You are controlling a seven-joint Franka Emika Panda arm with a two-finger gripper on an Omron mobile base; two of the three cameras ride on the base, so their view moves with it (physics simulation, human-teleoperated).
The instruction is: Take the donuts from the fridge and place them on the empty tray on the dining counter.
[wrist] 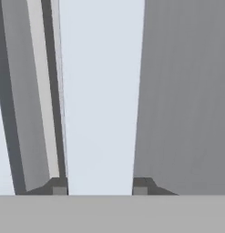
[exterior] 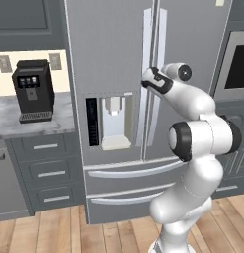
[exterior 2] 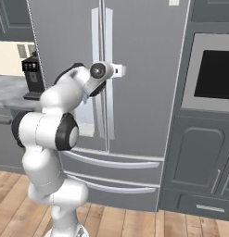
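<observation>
Gripping a door handle is what the gripper (wrist: 99,187) is doing. Its two dark fingertips (wrist: 59,186) sit one on each side of the pale handle (wrist: 102,104), squeezed shut on it. In the hand view the handle runs straight up between the tips. It looks to be the right door's handle, though the robot's own hand hides the grip in both base views.

The white arm (exterior: 192,99) reaches up from the floor, and its wrist sits at the middle of the fridge (exterior: 113,44), where the two long handles stand side by side. In the right base view the hand (exterior 2: 111,71) is pressed against those handles.

Both fridge doors look closed. The donuts must be inside, so they cannot be seen yet. The tray and the dining counter are somewhere else in the kitchen.

The step in hand is opening the door. To do it well, the robot should keep its squeeze firm so the handle does not slip out. It should pull back gently and follow a curve, because the door swings on hinges at its outer edge. A straight hard tug could make the tips slide off. The door should open wide enough for the arm to reach the shelves.

To the left of the fridge, a black coffee machine (exterior: 33,89) stands on a marble worktop (exterior: 44,126) above grey drawers (exterior: 47,173). To the right, a dark oven (exterior 2: 213,74) sits in the grey cabinets. Neither one is in the way.
</observation>
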